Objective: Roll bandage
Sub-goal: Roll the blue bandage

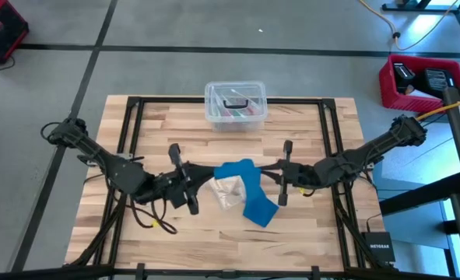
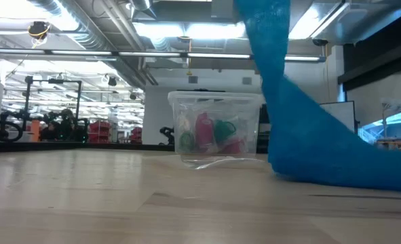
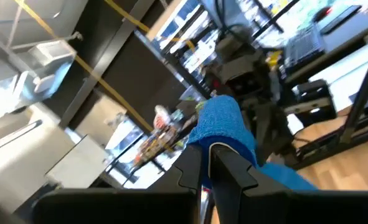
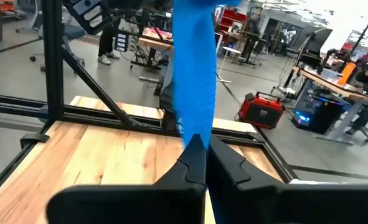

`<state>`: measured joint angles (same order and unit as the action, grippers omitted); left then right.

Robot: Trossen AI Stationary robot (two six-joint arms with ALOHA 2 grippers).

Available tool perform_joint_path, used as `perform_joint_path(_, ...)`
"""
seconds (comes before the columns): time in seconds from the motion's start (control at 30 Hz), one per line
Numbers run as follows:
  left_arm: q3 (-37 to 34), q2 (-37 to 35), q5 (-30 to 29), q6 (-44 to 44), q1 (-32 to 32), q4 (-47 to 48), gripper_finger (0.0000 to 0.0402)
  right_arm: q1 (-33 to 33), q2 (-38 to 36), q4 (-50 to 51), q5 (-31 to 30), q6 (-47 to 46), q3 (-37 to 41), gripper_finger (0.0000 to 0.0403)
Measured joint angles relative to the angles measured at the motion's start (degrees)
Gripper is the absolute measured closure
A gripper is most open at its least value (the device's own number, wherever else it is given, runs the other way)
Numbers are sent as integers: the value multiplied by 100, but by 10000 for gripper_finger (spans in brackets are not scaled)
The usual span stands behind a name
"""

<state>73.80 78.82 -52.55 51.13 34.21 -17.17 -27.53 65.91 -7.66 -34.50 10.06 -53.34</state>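
1. The table (image 1: 307, 225) is filling the lower centre of the high view.
2. The bandage (image 1: 249, 190) is hanging at frame centre, its lower end resting on the table.
3. The left gripper (image 1: 189, 187) is clamping 1 bandage end.
4. The right gripper (image 1: 280, 173) is pinching the bandage.

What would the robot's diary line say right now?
left gripper: shut on bandage | right gripper: shut on bandage | bandage: lifted between, tail on table
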Motion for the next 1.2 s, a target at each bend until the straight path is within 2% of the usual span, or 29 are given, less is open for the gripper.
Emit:
perform_joint_path(0.17, -7, -276, -659, 356, 322, -112, 389, -32, -27, 47, 30, -52, 0, 400)
perform_joint_path(0.33, -7, -586, -670, 350, 505, -173, 389, -58, -20, -19, 115, -75, -2, 401)
perform_joint_path(0.47, -7, -620, -253, 237, 354, -176, 389, 42, 95, -257, 228, -81, -2, 401)
perform_joint_path(0.6, -7, -578, 321, -137, 110, -154, 389, 240, 325, -529, 773, -90, -2, 399)
perform_joint_path(0.83, -32, -530, 1785, -968, -296, -233, 389, 602, 820, -775, 946, -91, 0, 400)
perform_joint_path(1.03, -33, -530, 1916, -1072, -457, -518, 389, 666, 862, -1007, 1474, -270, 0, 395)
perform_joint_path(1.13, -33, -530, 1914, -1181, -555, -409, 389, 654, 856, -1063, 1384, -524, 3, 366)
perform_joint_path(1.2, -31, -530, 1903, -1219, -590, -256, 389, 656, 815, -1045, 1353, -560, 4, 331)
